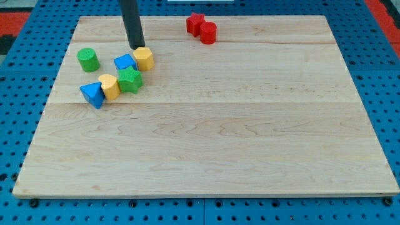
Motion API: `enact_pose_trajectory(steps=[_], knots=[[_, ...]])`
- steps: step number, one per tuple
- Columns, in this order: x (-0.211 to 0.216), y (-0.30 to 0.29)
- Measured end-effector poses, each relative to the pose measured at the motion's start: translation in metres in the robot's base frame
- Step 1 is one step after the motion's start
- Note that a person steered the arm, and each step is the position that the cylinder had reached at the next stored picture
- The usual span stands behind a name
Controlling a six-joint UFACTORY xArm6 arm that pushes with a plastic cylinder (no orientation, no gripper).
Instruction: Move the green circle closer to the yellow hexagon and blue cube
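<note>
The green circle (88, 59) stands alone near the board's left edge, towards the view's top. The yellow hexagon (144, 58) and the blue cube (125, 62) touch each other to its right. My tip (135, 47) is just above the yellow hexagon and blue cube, at their top edge, right of the green circle. A green star (130, 80), a yellow heart-like block (109, 86) and a blue triangle (93, 94) lie in a row below the cube.
A red star (195, 23) and a red cylinder (208, 32) sit together near the top middle of the wooden board (250, 137). A blue pegboard surrounds the board.
</note>
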State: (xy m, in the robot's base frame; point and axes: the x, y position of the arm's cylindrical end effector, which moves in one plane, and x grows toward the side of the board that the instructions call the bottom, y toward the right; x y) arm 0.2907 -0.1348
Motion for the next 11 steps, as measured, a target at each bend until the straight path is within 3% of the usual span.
enact_pose_trajectory(steps=[2, 3, 4, 5, 7, 9, 10, 11], knots=[[-0.008, -0.026], [-0.008, -0.103], [0.042, -0.125], [0.042, -0.143], [0.072, -0.096], [0.037, -0.037], [0.069, -0.038], [0.066, -0.003]])
